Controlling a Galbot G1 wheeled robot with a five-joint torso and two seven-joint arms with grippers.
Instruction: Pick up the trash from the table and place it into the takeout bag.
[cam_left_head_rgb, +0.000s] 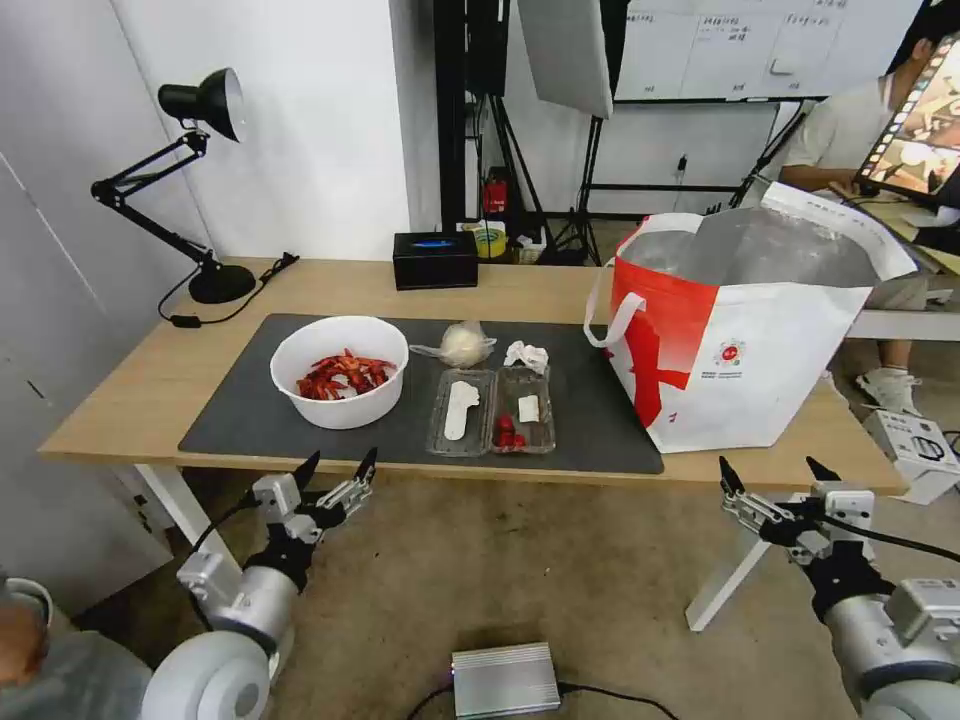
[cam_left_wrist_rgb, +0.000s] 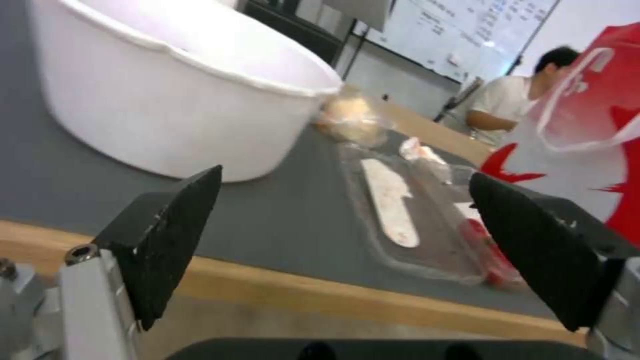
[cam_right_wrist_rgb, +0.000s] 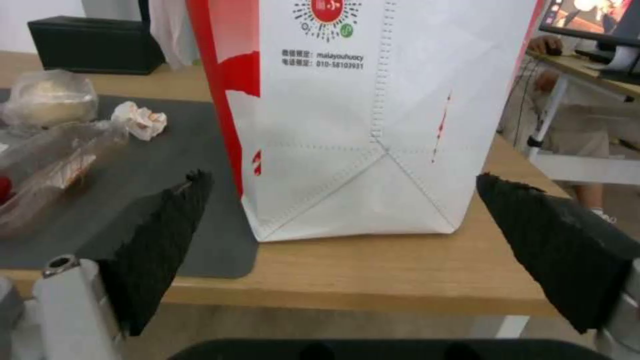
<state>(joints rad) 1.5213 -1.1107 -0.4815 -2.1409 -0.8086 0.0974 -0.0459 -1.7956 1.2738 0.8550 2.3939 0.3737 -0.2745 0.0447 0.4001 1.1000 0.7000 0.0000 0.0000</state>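
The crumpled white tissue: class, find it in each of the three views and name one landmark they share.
Head view: crumpled white tissue on the dark grey mat, behind the clear plastic clamshell box.
Left wrist view: small white wad beyond the clamshell box.
Right wrist view: tissue beside the bag.
Shared landmark: the large red-and-white takeout bag.

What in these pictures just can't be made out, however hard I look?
- Inside of the takeout bag: in the head view its near wall hides the bottom.
- Contents of the knotted clear bag: a small pale lump in the head view; blurred in the left wrist view.
- Fine detail at the top of the bag's red logo: the right wrist view's edge cuts that part off.
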